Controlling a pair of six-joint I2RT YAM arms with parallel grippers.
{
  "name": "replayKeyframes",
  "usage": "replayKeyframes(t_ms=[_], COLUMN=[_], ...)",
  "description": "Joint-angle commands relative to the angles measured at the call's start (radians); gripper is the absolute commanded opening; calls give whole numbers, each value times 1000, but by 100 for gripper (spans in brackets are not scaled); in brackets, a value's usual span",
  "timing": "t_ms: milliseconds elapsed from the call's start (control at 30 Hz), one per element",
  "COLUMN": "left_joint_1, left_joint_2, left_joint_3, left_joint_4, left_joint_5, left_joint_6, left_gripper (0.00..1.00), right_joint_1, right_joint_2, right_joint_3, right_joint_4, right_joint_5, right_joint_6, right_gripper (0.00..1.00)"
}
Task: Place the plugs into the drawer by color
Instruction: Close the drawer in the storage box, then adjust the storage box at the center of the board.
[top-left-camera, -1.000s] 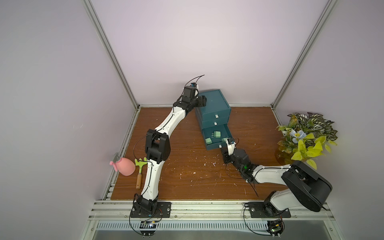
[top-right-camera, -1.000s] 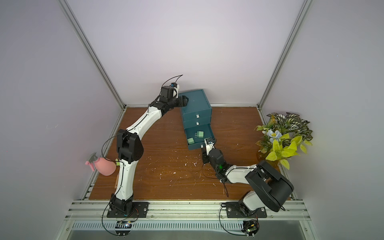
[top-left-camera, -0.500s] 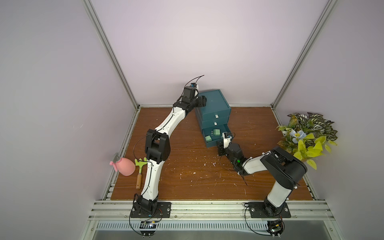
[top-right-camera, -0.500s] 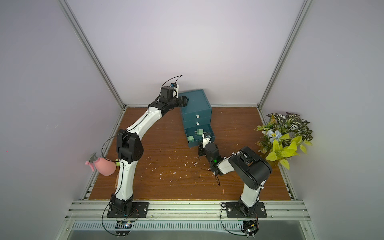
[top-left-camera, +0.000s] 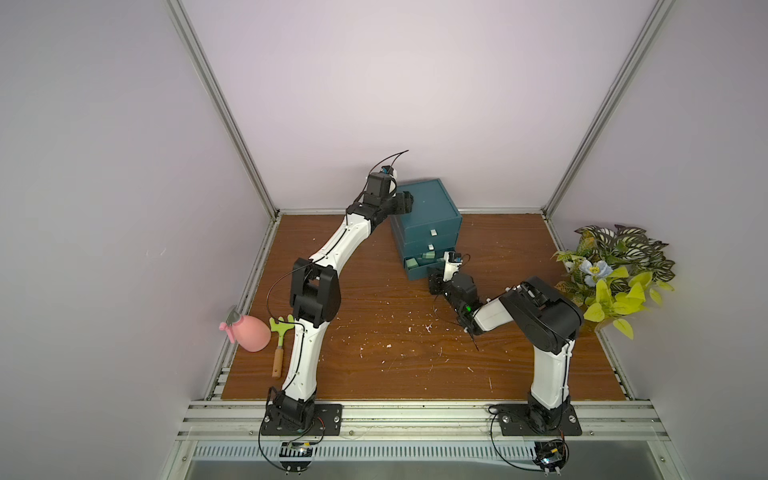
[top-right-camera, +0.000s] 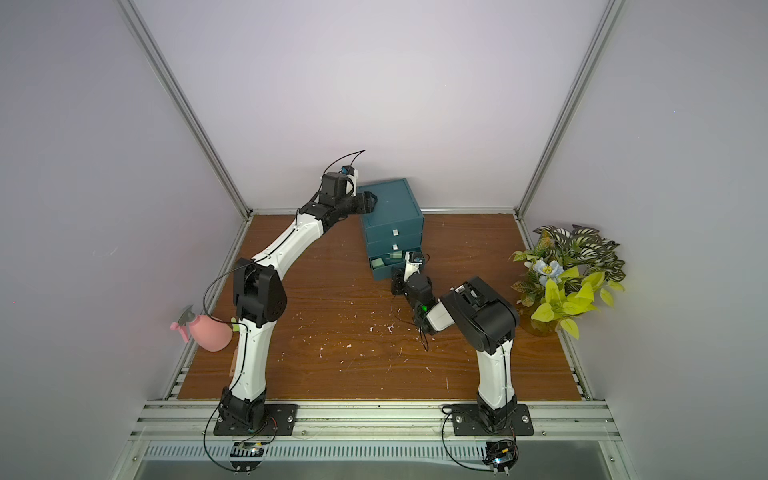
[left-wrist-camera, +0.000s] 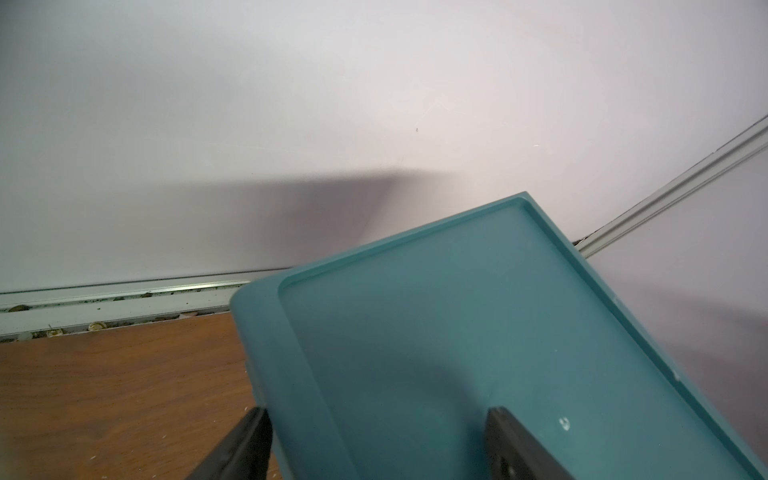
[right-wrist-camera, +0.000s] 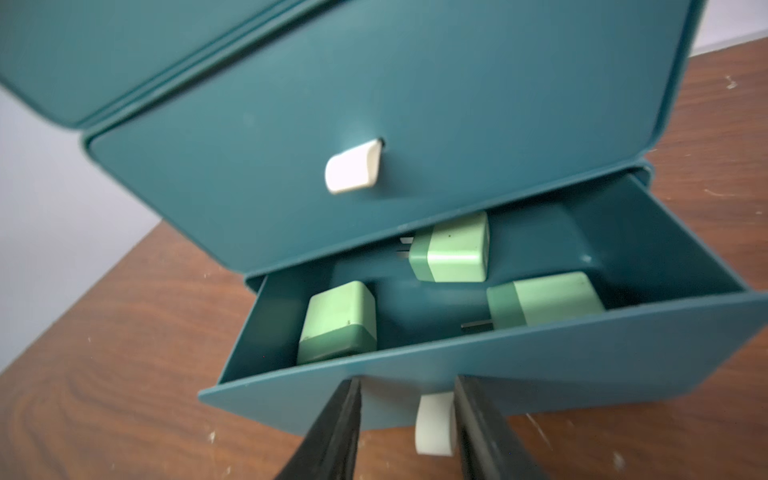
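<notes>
The dark teal cabinet (top-left-camera: 428, 208) (top-right-camera: 392, 203) stands at the back of the table. Its bottom drawer (right-wrist-camera: 540, 353) (top-left-camera: 417, 273) is partly out. Three mint green plugs (right-wrist-camera: 338, 320) (right-wrist-camera: 451, 249) (right-wrist-camera: 544, 303) lie inside. My right gripper (right-wrist-camera: 407, 382) (top-left-camera: 435, 279) is open against the drawer front. The white pull tab (right-wrist-camera: 434, 424) sits between its fingers, touching one. My left gripper (left-wrist-camera: 380, 419) (top-left-camera: 405, 202) is open and straddles the cabinet's top back corner, one finger beside the wall, one over the top. The upper two drawers are closed.
A pink spray bottle (top-left-camera: 249, 332) and a green rake (top-left-camera: 279, 345) lie at the table's left edge. A leafy plant (top-left-camera: 615, 274) fills the right side. White crumbs (top-left-camera: 409, 328) dot the wood. Walls close in on three sides.
My right gripper has moved toward the cabinet, its elbow rising, and the bottom drawer has slid partway in. The left arm has not moved.
</notes>
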Motion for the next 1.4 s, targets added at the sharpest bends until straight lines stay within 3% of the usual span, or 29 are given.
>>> replayKeyframes(t_ms=[0,367,633,800,967,1033,1167,1367], left_joint_1=[-11,-16,-20,-22,-9,-1,0,-2], left_joint_2=[38,36,29,-9,-110,-150,-203,-175], left_joint_3=[-42,-44,-44,-36,-30,-33,-39,10], left_joint_4=[-104,-102,-103,-103,-138,-146,-148,-219], left_joint_5=[-19,-18,-18,15,40,44,38,-11], left_joint_6=[18,19,19,-5,-41,-58,-80,-146], left_gripper=[76,76,76,76,77,77,77,75], right_joint_1=[-12,-26,-32,-37,-41,-46,-78,-244], right_joint_2=[39,152,158,102,-149,-274,-472,-474], right_joint_3=[68,186,181,165,-11,-54,35,319], right_joint_4=[64,84,120,150,169,75,-358,-761], right_joint_5=[-41,-72,-74,-116,-212,-228,-194,-313], right_joint_6=[84,172,183,187,215,185,72,37], right_gripper=[43,43,43,44,46,46,50,53])
